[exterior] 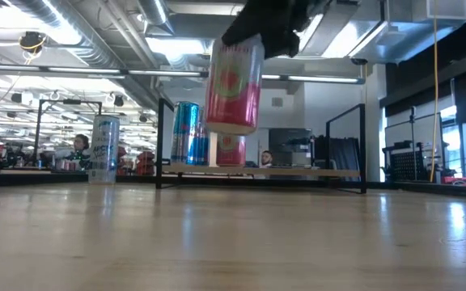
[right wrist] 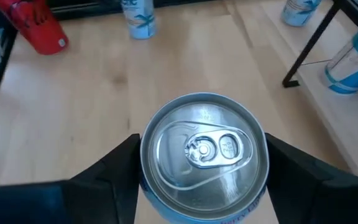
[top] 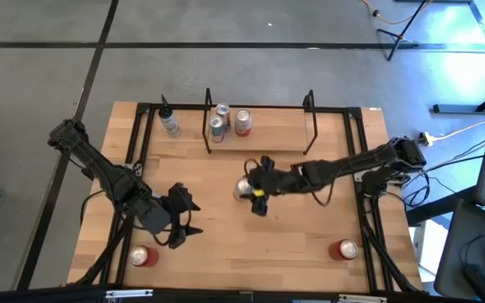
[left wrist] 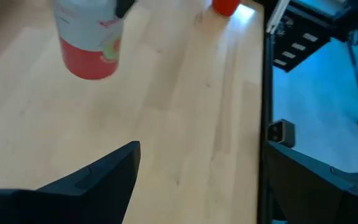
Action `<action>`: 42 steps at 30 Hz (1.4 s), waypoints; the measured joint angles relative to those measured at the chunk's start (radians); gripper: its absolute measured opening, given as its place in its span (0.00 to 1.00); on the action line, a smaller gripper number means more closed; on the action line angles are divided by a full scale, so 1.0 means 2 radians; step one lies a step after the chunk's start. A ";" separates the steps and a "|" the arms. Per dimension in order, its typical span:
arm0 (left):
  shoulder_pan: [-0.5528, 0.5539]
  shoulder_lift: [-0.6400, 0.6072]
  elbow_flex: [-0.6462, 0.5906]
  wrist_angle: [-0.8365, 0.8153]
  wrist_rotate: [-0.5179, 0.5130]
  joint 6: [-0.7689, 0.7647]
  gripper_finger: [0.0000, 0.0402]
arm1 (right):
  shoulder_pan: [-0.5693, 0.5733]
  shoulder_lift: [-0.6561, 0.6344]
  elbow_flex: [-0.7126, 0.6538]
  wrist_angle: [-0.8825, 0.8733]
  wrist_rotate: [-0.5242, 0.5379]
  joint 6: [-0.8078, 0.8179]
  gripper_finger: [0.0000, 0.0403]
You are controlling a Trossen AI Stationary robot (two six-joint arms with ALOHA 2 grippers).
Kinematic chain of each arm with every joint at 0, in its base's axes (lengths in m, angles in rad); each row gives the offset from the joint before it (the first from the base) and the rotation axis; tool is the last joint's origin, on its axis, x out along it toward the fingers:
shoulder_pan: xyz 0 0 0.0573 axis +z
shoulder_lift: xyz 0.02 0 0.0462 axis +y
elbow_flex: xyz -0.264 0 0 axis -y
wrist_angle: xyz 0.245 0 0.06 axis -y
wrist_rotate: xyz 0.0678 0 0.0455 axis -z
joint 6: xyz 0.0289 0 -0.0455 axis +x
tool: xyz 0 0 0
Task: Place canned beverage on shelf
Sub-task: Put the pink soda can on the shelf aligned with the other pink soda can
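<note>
My right gripper (top: 253, 192) is shut on a pink-and-white can (exterior: 233, 81) above the middle of the table, nearer than the shelf. The shelf (top: 276, 139), a light-wood board with black wire end frames, stands at the far middle. Three cans (top: 242, 123) stand upright on its left part. My left gripper (top: 183, 220) is open and empty over the near left of the table. My right gripper pinches the can between its two fingers (right wrist: 114, 171), one on each side of the can's wall just below the silver top rim (right wrist: 151, 134). The fingers come in from the right, slanting down. The can hangs about upright below them, lifted clear of the table.
A tall white-and-blue can (top: 169, 123) stands on the table left of the shelf. Red cans stand at the near left (top: 144, 256) and near right (top: 343, 249). Black rails (top: 133, 151) run along the table's sides. The shelf's right part is bare board.
</note>
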 joint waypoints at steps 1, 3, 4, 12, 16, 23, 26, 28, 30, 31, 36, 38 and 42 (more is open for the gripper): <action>0.005 0.000 0.000 -0.002 0.003 0.003 0.81 | -0.011 0.000 0.000 -0.001 -0.010 -0.010 0.61; 0.015 0.000 0.000 -0.001 0.009 0.007 0.81 | -0.034 0.000 0.000 -0.012 -0.024 -0.024 0.61; 0.018 0.000 0.000 -0.002 0.010 0.007 0.81 | -0.045 0.000 0.000 -0.021 -0.027 -0.030 0.61; 0.050 0.000 0.000 -0.007 0.009 0.018 0.81 | -0.134 0.000 0.000 -0.016 -0.034 -0.082 0.61; 0.065 0.000 0.000 -0.008 0.010 0.018 0.81 | -0.179 0.014 0.001 0.012 -0.048 -0.111 0.61; 0.079 0.000 0.000 -0.008 0.010 0.015 0.81 | -0.227 0.046 0.001 0.065 -0.091 -0.130 0.61; 0.083 0.000 0.000 -0.007 0.009 0.015 0.81 | -0.239 0.058 0.001 0.068 -0.097 -0.130 0.61; 0.086 0.000 0.000 -0.007 0.010 0.014 0.81 | -0.245 0.060 0.001 0.073 -0.098 -0.130 0.61; 0.085 0.000 0.000 -0.007 0.010 0.012 0.81 | -0.252 0.061 0.001 0.075 -0.099 -0.130 0.61; 0.085 0.000 0.000 -0.007 0.010 0.011 0.81 | -0.253 0.061 0.001 0.075 -0.099 -0.130 0.61; 0.085 0.000 0.000 -0.007 0.011 0.010 0.81 | -0.259 0.072 0.001 0.096 -0.096 -0.139 0.61; 0.085 0.000 0.000 -0.007 0.012 0.010 0.81 | -0.259 0.076 0.001 0.102 -0.094 -0.139 0.63; 0.085 0.000 0.000 -0.007 0.016 0.010 0.81 | -0.258 0.077 0.001 0.106 -0.077 -0.138 0.78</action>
